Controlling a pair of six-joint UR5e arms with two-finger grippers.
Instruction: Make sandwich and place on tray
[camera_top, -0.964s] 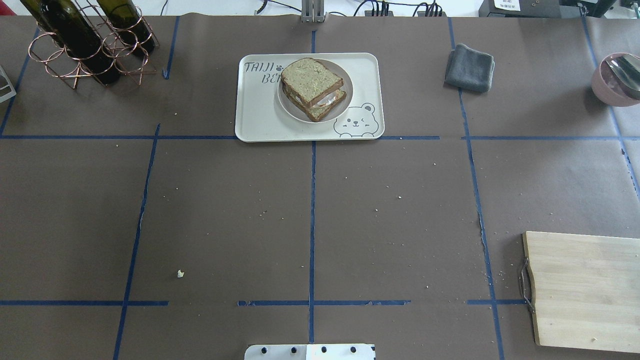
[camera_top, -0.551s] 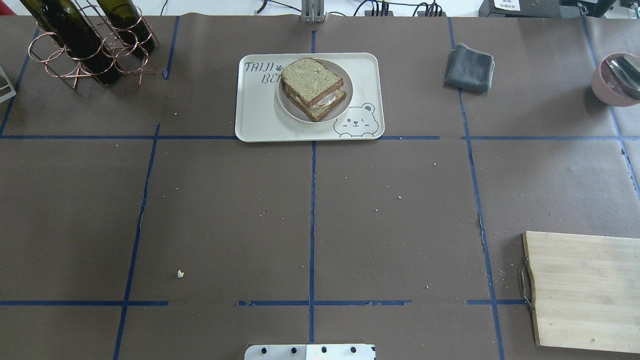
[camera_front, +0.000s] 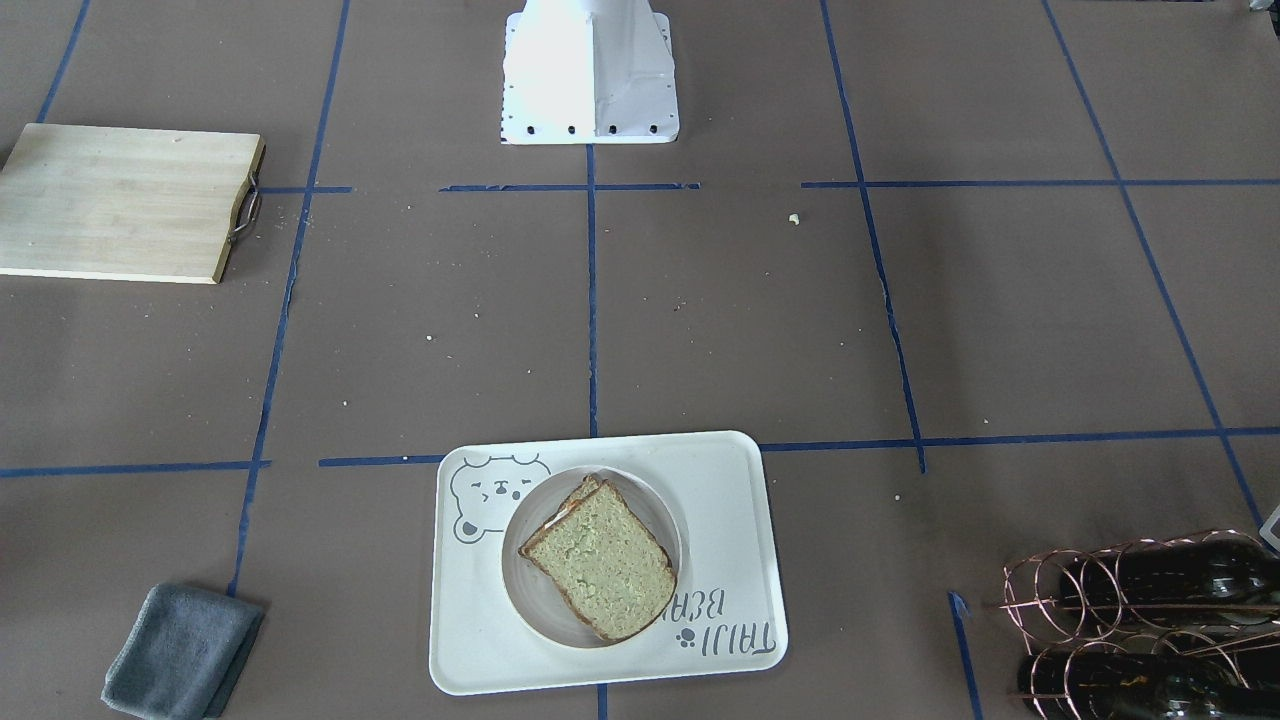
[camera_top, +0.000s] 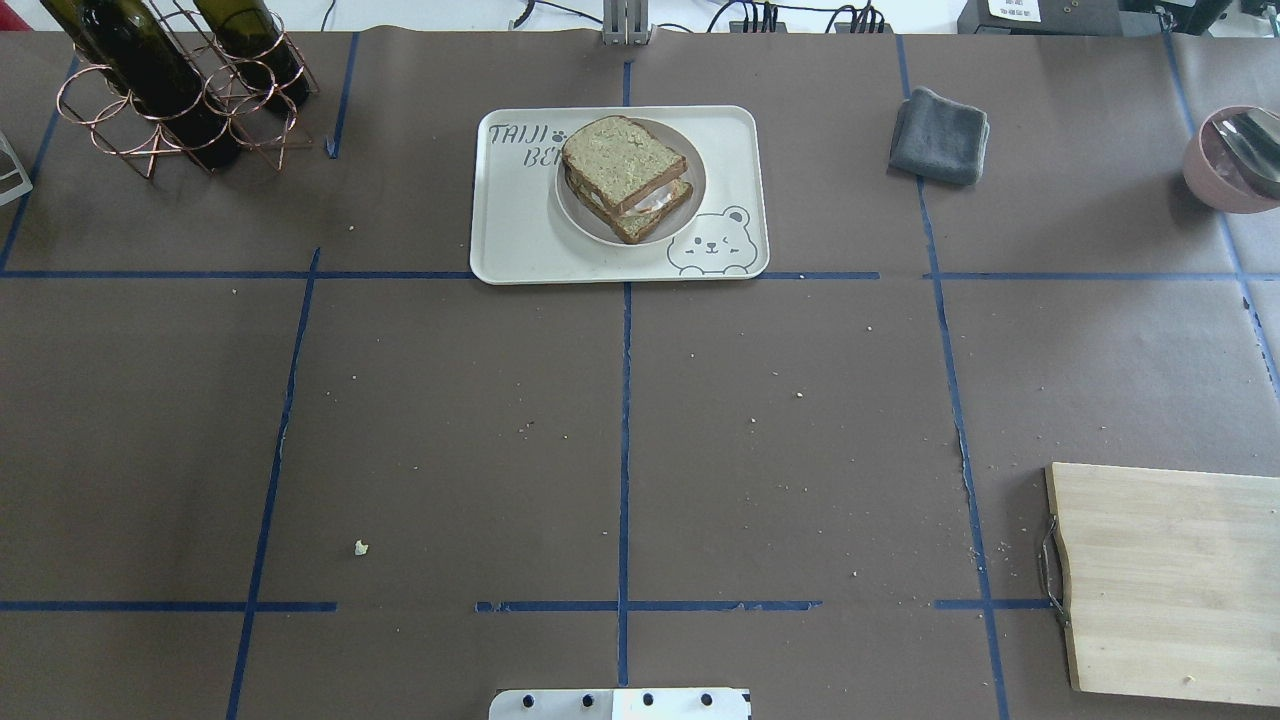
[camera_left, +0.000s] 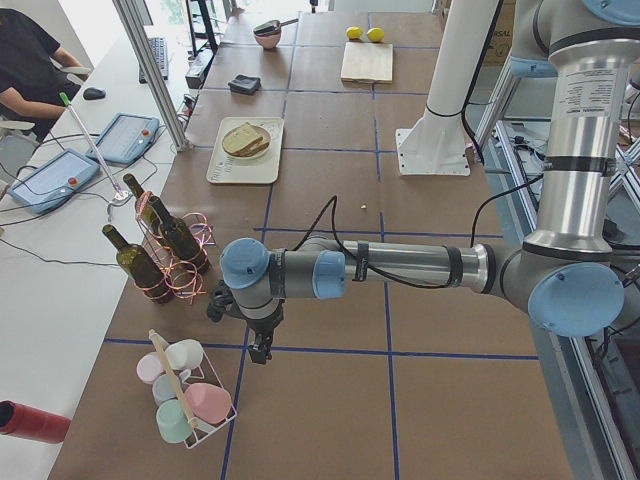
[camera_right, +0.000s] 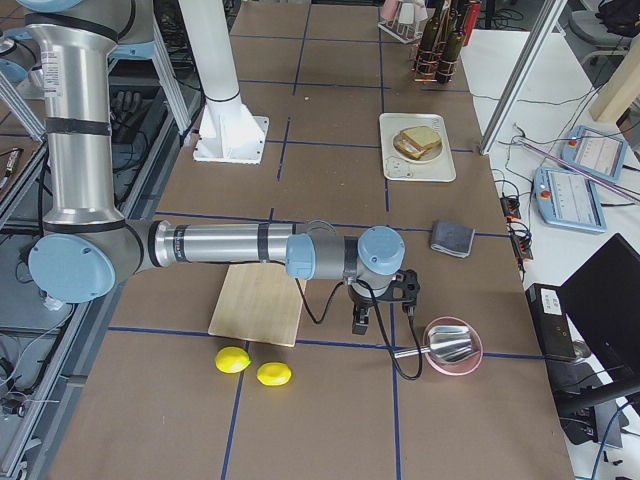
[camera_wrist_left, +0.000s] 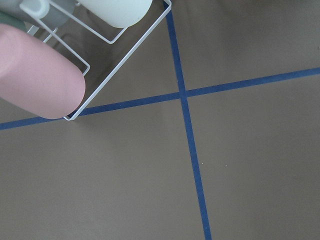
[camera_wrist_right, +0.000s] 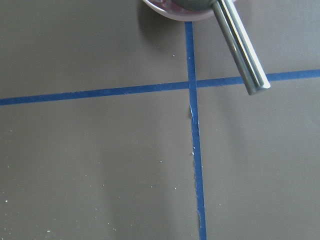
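The sandwich (camera_top: 625, 170) lies on a small round white plate (camera_top: 697, 182), which stands on the cream tray (camera_top: 515, 235) with the bear drawing at the table's far middle. White egg shows between the two slices. The sandwich (camera_front: 600, 560) and tray (camera_front: 735, 500) also show in the front view. My left gripper (camera_left: 262, 350) shows only in the exterior left view, far off beside a cup rack. My right gripper (camera_right: 360, 322) shows only in the exterior right view, beside a pink bowl. Both are open. Neither wrist view shows fingers.
A wooden cutting board (camera_top: 1170, 580) lies near right. A grey cloth (camera_top: 940, 135) lies right of the tray. A wine bottle rack (camera_top: 170, 90) stands far left. A pink bowl with a metal utensil (camera_top: 1235, 160) stands far right. A cup rack (camera_left: 185, 395) and two lemons (camera_right: 255, 367) sit at the table's ends.
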